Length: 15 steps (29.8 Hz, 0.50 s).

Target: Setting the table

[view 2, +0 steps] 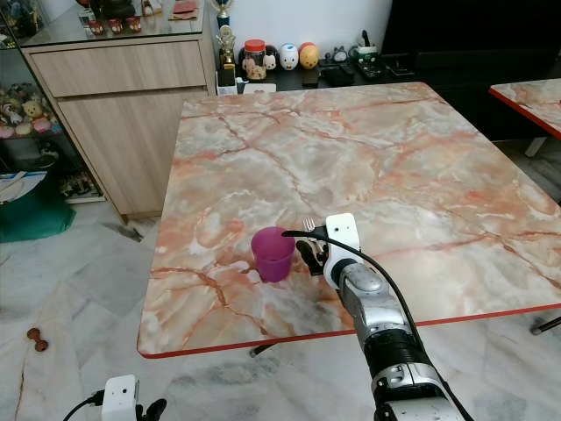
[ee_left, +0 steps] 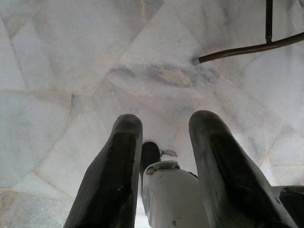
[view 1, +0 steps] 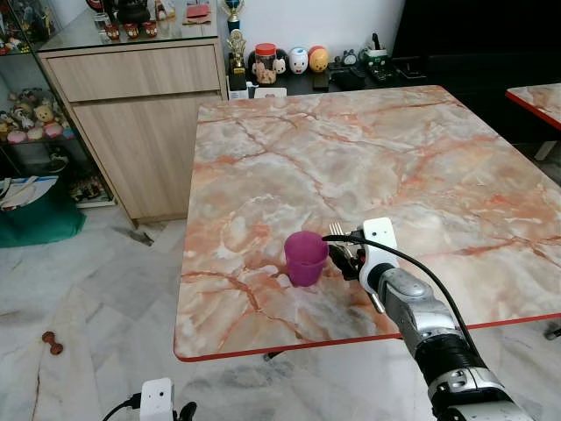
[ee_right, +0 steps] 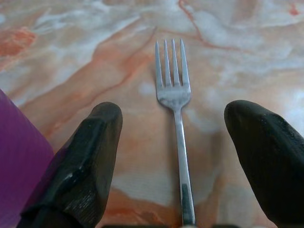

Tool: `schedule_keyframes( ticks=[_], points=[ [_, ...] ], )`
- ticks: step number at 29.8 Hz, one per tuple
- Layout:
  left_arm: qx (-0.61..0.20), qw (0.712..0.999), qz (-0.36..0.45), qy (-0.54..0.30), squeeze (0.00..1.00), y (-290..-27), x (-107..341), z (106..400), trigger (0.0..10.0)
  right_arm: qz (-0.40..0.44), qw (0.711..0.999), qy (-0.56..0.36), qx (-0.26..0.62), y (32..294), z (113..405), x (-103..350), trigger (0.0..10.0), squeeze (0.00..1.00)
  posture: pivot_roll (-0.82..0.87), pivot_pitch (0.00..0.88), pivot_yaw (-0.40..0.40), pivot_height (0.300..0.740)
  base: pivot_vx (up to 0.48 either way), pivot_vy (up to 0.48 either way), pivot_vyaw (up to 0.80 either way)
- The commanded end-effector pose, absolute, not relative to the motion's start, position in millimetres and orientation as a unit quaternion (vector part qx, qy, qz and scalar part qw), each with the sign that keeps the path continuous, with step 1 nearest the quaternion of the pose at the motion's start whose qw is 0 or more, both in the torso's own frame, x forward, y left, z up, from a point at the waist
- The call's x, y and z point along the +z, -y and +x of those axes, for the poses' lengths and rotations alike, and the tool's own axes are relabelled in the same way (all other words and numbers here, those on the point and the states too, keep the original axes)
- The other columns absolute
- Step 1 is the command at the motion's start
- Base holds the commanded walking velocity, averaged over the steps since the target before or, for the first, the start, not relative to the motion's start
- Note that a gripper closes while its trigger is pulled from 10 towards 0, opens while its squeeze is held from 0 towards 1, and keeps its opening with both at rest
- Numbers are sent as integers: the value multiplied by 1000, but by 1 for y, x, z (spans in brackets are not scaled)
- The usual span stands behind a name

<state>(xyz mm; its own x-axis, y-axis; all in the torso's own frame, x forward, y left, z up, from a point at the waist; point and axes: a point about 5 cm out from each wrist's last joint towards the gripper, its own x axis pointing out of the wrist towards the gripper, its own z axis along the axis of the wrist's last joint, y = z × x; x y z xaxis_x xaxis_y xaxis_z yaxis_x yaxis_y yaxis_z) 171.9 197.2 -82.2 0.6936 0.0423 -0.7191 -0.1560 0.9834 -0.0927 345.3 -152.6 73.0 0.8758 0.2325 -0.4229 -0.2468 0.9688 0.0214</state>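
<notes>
Right gripper (ee_right: 173,156) is spread wide over the table, fingers (ee_right: 80,166) either side of one fork (ee_right: 176,123) and clear of it, nothing clamped. Fork lies flat on the marble table (view 1: 368,167), tines pointing away from the wrist, handle running back between the fingers. From the head camera the gripper (view 1: 344,253) sits near the table's front edge, just right of a purple cup (view 1: 306,258); one finger is just beside the cup wall, can't tell if it touches.

Handling, my read: fork is thin stiff metal, light, smooth, lying flush on polished stone. Little to get under, so it'll tend to skid or pivot if pinched off-centre. Best bite is across the narrow handle, roughly mid-length behind the neck, fingers coming down square to the surface. Avoid the tines. Not fragile. Cup looks like light plastic, upright, easy to knock over with that near finger.

Left gripper (ee_left: 164,180) hangs low beside the body, aimed at the tiled floor, fingers parted, holding nothing.

Count: fork x1, purple cup x1, both on the table. No plate or other cutlery visible on it. Second table corner (view 1: 539,101) at far right, wooden cabinet (view 1: 140,114) behind left.
</notes>
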Motion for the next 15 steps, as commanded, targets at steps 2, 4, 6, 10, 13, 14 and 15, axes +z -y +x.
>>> schedule_keyframes(
  ticks=[2,4,6,10,13,14,15],
  points=[
    [55,913,-70,-398,0,-198,-84,168,10000,-26,968,-215,128,152,348,75,10000,0,-53,0,7,740,0,0,0],
    [55,913,-70,-398,0,-198,-84,169,10000,-26,968,-216,127,152,348,74,10000,0,-54,0,7,740,0,0,0],
    [53,914,-70,-396,0,-197,-84,170,10000,-34,967,-219,125,152,347,72,10000,0,-55,0,6,740,0,0,0],
    [51,915,-71,-394,0,-195,-83,171,10000,-37,967,-224,119,154,346,67,10000,0,-53,0,5,740,0,0,0],
    [51,915,-72,-393,0,-194,-83,172,10000,-40,967,-225,115,155,346,66,10000,0,-52,0,5,740,0,0,0],
    [50,915,-73,-393,0,-193,-83,172,10000,-41,966,-226,114,155,346,66,7725,0,-52,0,5,740,0,0,0],
    [50,915,-73,-393,0,-193,-83,172,10000,-42,966,-227,115,155,346,65,7725,0,-52,0,5,740,0,0,0]
  ],
)
